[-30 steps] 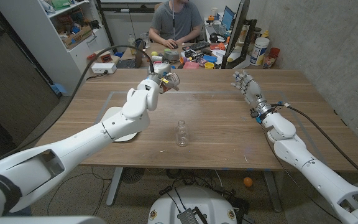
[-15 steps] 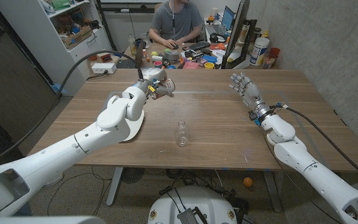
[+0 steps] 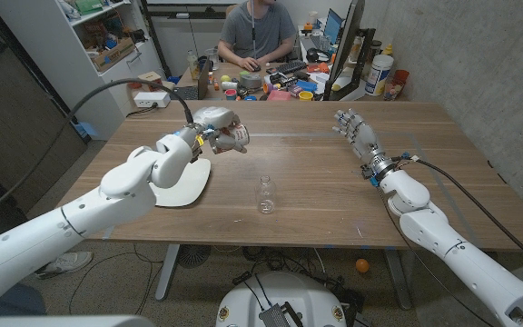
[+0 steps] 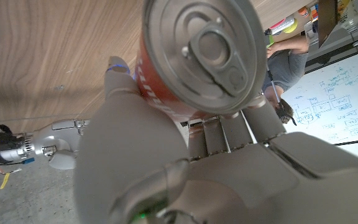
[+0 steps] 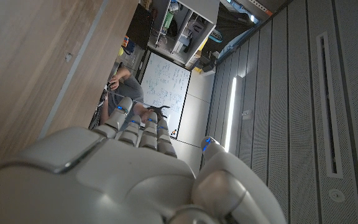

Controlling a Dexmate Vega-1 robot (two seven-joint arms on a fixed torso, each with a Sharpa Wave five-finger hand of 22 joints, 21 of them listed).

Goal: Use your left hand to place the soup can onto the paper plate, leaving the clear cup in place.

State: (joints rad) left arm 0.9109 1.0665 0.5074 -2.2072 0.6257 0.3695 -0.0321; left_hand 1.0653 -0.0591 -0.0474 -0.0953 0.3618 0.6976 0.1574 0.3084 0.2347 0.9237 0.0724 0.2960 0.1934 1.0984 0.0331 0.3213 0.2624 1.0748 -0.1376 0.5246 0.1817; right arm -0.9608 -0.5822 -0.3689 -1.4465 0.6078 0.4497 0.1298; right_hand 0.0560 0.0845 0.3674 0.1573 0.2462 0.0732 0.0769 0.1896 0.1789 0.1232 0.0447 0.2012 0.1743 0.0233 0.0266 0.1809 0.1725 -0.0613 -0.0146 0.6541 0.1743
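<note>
Left hand (image 3: 223, 134) has the can (image 3: 240, 136) gripped, lifted just past the plate's (image 3: 187, 182) far right edge. Cup (image 3: 265, 194) sits mid-bench (image 3: 316, 182), well apart. Right hand (image 3: 356, 128) hovers far right, fingers spread, holding nothing.

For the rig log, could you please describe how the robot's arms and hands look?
Both arms have smooth, rounded white shells. The left hand and right hand are pale grey with segmented fingers; the right hand's fingers carry small blue marks in its wrist view. A black cable loops to the left wrist, and another black cable runs along the right arm, whose wrist shows blue fittings.
</note>
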